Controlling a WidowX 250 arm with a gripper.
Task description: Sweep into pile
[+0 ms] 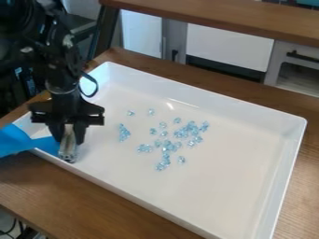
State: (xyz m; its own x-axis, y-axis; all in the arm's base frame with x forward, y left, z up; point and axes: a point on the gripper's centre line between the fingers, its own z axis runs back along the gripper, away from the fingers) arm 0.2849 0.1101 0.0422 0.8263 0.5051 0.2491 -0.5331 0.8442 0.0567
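The gripper (68, 134) hangs over the left corner of the white tray, its fingers shut on a pale, greyish tool (68, 145) that points down just inside the tray's near-left wall. Beside it, a blue piece (16, 141) extends over the tray's left edge; whether it joins the tool cannot be told. Small clear-blue pieces (166, 145) lie loosely scattered around the tray's middle, with a small separate cluster (123, 133) closer to the gripper.
The white tray (218, 196) has raised walls on all sides and stands on a brown wooden table (93, 196). Behind are white and grey cabinets (229, 45) and a wooden counter (237, 16). Dark equipment stands at the upper left.
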